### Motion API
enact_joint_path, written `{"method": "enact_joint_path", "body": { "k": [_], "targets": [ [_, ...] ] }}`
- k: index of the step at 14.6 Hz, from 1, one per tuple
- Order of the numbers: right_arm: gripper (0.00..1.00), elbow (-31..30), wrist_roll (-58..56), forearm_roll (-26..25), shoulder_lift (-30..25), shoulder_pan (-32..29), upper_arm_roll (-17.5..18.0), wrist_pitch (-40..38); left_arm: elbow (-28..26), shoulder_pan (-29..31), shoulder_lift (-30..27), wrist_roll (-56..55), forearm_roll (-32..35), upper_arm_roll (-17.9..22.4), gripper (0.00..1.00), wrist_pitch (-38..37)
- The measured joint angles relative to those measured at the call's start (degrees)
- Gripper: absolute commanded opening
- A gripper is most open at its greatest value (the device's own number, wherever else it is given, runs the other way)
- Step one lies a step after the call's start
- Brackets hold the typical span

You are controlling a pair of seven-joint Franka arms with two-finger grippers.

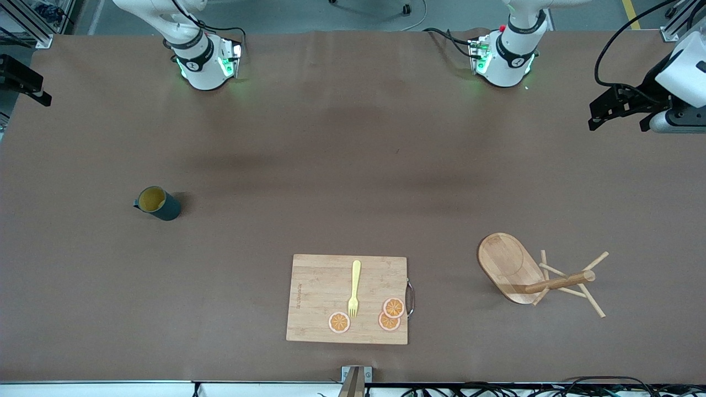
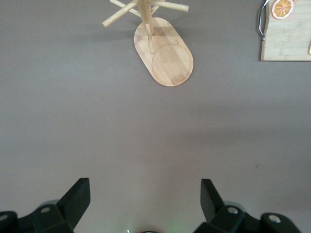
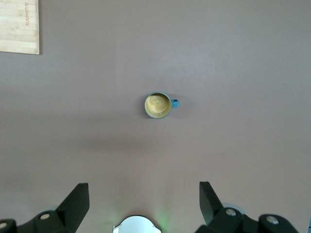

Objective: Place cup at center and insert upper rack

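The cup [image 1: 158,203], dark teal with a mustard-yellow inside, stands upright on the table toward the right arm's end. It also shows in the right wrist view [image 3: 158,105], handle to one side. The upper rack [image 1: 529,275], a light wooden mug tree, stands upright toward the left arm's end, its post and pegs pointing away from the oval base. It shows in the left wrist view [image 2: 164,53] too. My left gripper [image 1: 618,118] [image 2: 146,194] is open and empty, high over the table. My right gripper [image 1: 25,82] [image 3: 144,194] is open and empty, high over the table with the cup below.
A bamboo cutting board [image 1: 320,298] lies near the front edge at mid-table, nearer the front camera than both task objects. It carries a yellow fork [image 1: 354,288] and three orange slices [image 1: 392,307]. Its corners show in both wrist views.
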Motion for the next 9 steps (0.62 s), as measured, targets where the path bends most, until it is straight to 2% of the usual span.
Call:
{"method": "enact_joint_path", "body": {
  "k": [9],
  "targets": [
    [1.0,0.6,-1.7,0.0,0.6,0.0,0.0,-0.1,1.3,-0.2,0.0,-0.9,0.0,0.0,1.0,-1.0]
  ]
}}
